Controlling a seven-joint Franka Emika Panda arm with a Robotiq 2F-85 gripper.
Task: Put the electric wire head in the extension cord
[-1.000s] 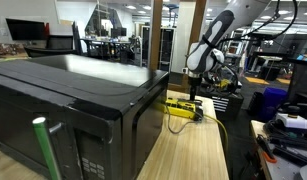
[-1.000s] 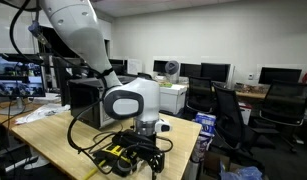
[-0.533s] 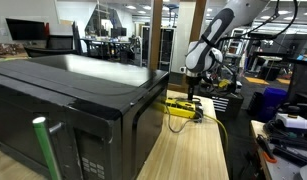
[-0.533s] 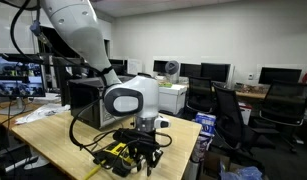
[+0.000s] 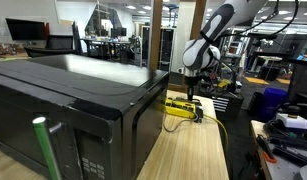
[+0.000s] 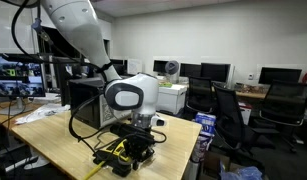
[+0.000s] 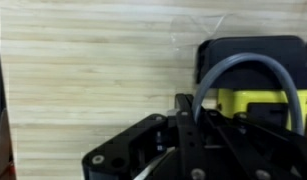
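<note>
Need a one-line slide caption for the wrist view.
Wrist view: gripper above the wooden table, a grey cable arching in front of the yellow extension cord.

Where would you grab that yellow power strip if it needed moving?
Probably across its narrow width, from straight above. The yellow power strip lies flat and long on the wooden table, and the gripper is down beside it, so its long edges pinch easiest.
</note>
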